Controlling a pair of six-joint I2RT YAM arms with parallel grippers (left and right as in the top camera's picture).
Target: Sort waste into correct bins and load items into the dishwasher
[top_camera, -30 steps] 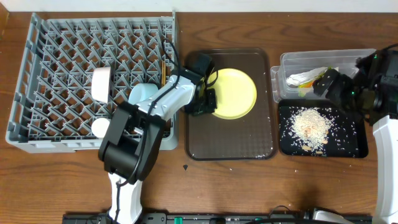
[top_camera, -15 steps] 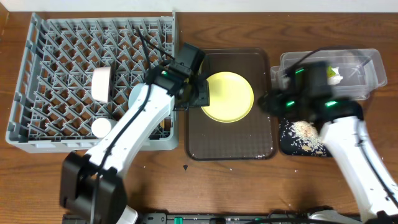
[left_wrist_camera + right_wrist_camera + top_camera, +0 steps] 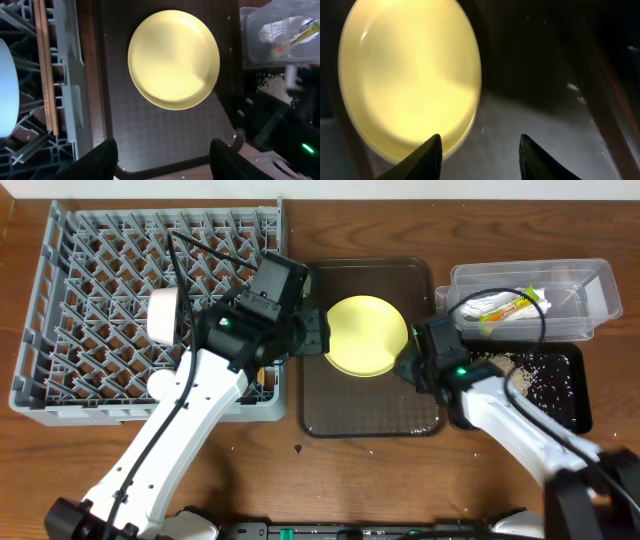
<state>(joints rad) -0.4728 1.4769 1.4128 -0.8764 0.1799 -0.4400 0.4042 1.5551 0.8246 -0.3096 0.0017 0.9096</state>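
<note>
Round yellow plastic plate [image 3: 367, 335] lies flat on the brown serving tray [image 3: 370, 415]. Left gripper [image 3: 163, 145] is spread and empty above the tray. Right gripper [image 3: 480, 137] is spread at the plate's rim; contact is unclear. Advise slipping one finger under the rim before closing.

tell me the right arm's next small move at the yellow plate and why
Probably nudge the right gripper toward the yellow plate until the rim sits between its jaws, then close. The jaws stand open and empty, and the gap between them is mostly over the brown tray, just beside the plate's edge.
</note>
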